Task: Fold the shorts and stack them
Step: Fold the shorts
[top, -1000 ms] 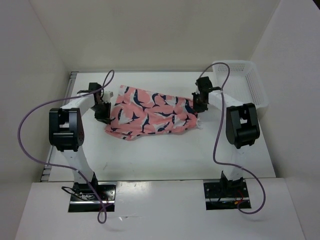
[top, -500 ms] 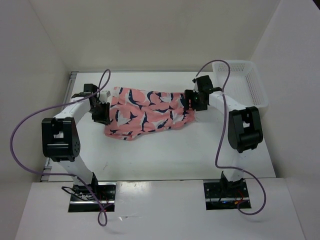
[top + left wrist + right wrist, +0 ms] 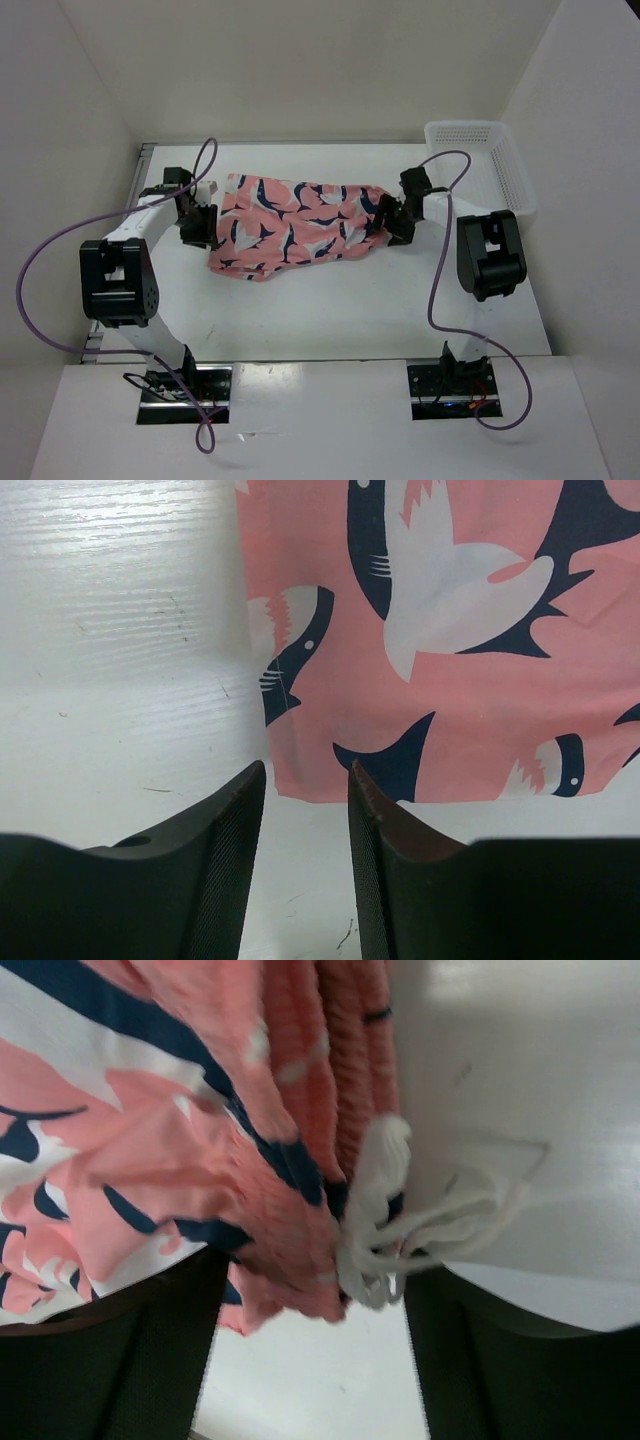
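The shorts (image 3: 300, 228), salmon-pink with navy and white shapes, lie folded in a long band across the back middle of the table. My left gripper (image 3: 200, 228) is at their left end. In the left wrist view it (image 3: 307, 772) is open and empty, its tips just short of the shorts' hem (image 3: 450, 630). My right gripper (image 3: 393, 222) is at their right end. In the right wrist view it (image 3: 315, 1270) is open wide, with the bunched waistband (image 3: 300, 1160) and white drawstring (image 3: 400, 1230) lying between its fingers, unclamped.
A white mesh basket (image 3: 500, 165) stands at the back right, beside the right arm. White walls close in the table on the left, back and right. Purple cables loop from both arms.
The shorts have barely moved. My right gripper has moved nearer. My left gripper has barely moved.
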You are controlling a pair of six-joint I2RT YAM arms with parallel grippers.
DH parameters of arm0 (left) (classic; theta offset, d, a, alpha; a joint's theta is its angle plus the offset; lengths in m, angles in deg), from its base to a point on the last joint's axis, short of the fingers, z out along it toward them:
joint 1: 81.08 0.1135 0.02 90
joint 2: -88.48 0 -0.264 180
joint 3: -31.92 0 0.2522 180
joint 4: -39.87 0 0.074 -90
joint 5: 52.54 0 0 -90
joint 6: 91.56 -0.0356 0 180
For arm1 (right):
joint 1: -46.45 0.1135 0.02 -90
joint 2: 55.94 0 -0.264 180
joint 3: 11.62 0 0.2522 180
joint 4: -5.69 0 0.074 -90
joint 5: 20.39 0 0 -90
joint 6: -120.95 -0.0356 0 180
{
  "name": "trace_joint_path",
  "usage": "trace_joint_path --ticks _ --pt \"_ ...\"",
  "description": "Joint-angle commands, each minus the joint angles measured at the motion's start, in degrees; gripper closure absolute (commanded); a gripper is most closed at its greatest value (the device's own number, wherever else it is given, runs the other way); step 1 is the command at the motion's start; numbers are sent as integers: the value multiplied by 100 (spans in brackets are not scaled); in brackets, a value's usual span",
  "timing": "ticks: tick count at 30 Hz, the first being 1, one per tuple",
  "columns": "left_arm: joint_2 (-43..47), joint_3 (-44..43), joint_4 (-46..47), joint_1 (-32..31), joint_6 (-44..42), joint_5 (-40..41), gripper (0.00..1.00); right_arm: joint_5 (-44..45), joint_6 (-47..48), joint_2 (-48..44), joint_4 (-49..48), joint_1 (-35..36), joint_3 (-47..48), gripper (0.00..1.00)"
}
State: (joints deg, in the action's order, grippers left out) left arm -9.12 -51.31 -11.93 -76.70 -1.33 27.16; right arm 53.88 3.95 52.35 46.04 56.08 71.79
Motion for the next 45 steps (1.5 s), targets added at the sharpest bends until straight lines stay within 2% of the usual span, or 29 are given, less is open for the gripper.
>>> trace_joint_path --ticks 1,2,4,5,7,8,10,13,14,16,17,19,20,22,25,28,32,38,43,45 --pt "-30 -75 -72 19 -23 2 53 -115 -182 341 -365 22 225 30" --pt "-31 -75 -72 19 -23 54 53 -115 -182 411 -365 22 277 43" --pt "-31 -75 -72 19 -23 55 53 -115 -182 464 -418 22 277 57" --pt "-31 -75 -72 19 -23 55 53 -115 -182 465 -418 22 217 70" --pt "-31 -75 -72 19 -23 55 52 -115 -182 465 -418 22 154 82" --pt "-31 -75 -72 19 -23 107 52 -19 -113 465 -418 22 154 93" --pt "-31 -206 -72 19 -23 108 52 43 133 386 -418 22 154 100" --pt "-162 -793 -553 19 -23 108 50 455 739 79 -304 22 417 100" --pt "-250 -1388 -633 -51 -23 108 49 543 1088 -78 -303 22 418 100" --pt "-531 -2006 -687 -226 -23 108 49 789 1320 -237 -303 22 488 100" --pt "-741 -2566 -687 -514 -23 108 49 886 1477 -404 -251 22 488 100" --pt "-1031 -3105 -687 -885 -23 -50 47 1010 1601 -571 -251 22 366 100" --pt "-1215 -3360 -687 -1269 -23 -277 46 1010 1663 -633 -251 22 365 100" --pt "-1830 -3974 -583 -1606 -23 -594 46 1010 1847 -774 -303 22 295 100" --pt "-2604 -4346 -267 -2098 -23 -973 46 1202 2102 -914 -356 22 242 100" --pt "-3211 -4662 103 -2468 -23 -1035 46 1256 2251 -1037 -409 22 426 100" --pt "-3976 -5347 157 -2846 -23 -903 46 1309 2446 -1152 -409 22 664 100" --pt "-4373 -5542 157 -2917 -23 -903 45 1862 3095 -1310 -540 22 664 100" --pt "-3372 -5227 52 -2610 -23 -956 38 2142 3613 -1310 -602 22 778 100" --pt "-2908 -4788 51 -2417 -23 -799 37 2275 3816 -1310 -742 22 962 100"
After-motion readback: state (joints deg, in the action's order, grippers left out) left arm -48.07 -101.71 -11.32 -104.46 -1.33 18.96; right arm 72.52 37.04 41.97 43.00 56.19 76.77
